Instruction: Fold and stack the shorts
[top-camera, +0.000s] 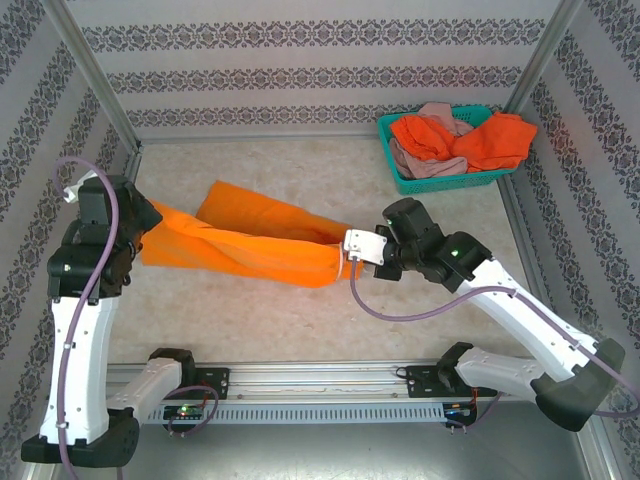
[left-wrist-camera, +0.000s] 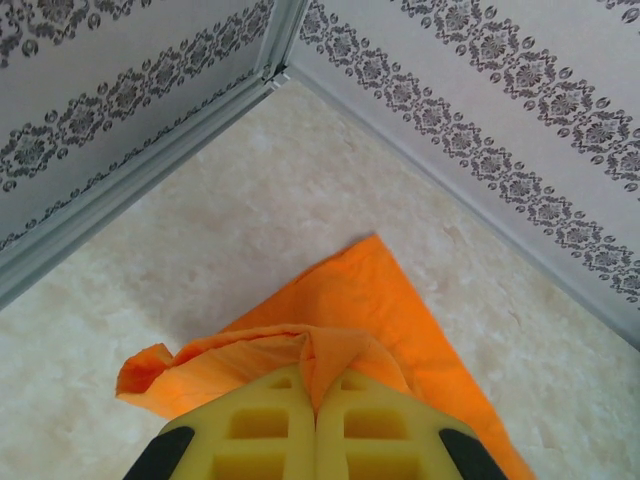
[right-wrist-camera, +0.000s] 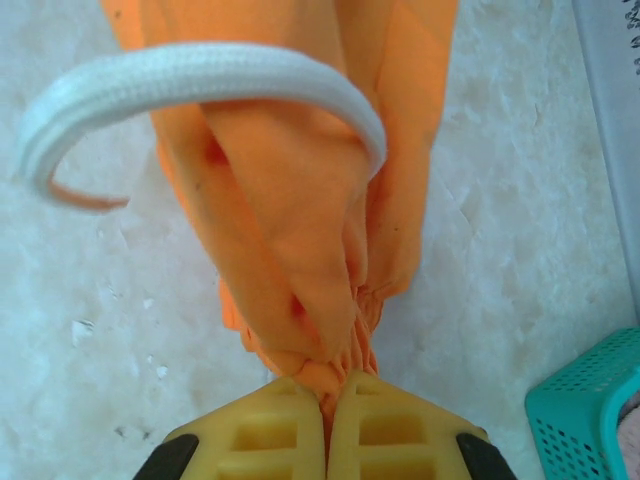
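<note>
The left claw (left-wrist-camera: 316, 398) and right claw (right-wrist-camera: 325, 388) each clenched an end of the orange shorts (top-camera: 250, 245) (stretched between them), so even tension seemed wise.

bright, even overhead light, faint soft shadows, close foreground blur in wrist views

Teal basket (top-camera: 440, 183) in far right corner of table (top-camera: 300, 320); patterned walls (top-camera: 300, 60) around.
</note>
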